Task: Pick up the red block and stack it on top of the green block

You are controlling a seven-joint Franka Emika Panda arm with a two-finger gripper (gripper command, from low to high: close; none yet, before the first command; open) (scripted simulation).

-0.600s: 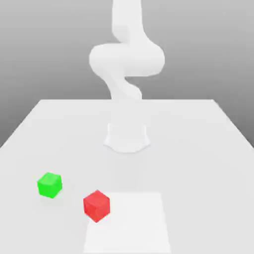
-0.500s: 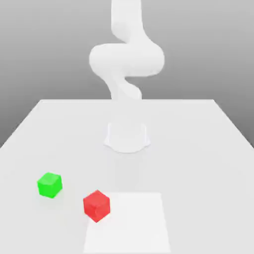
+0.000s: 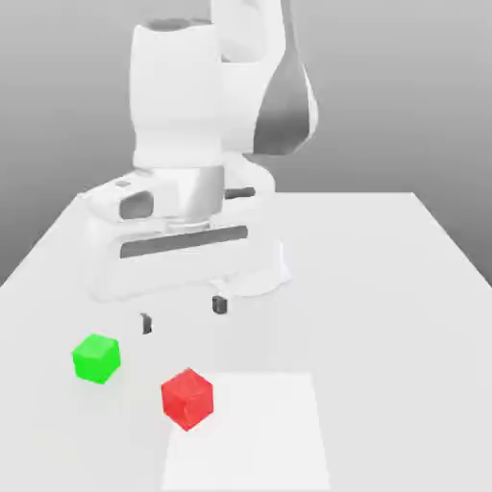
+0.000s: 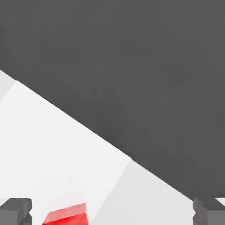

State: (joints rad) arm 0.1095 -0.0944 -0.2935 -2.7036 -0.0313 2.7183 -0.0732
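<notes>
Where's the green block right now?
In the exterior view, the green block sits on the table toward the view's left, with the red block its nearest neighbouring block.

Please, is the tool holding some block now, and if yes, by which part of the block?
Nothing is held: the tool is open, and the red block sits apart below it.
</notes>
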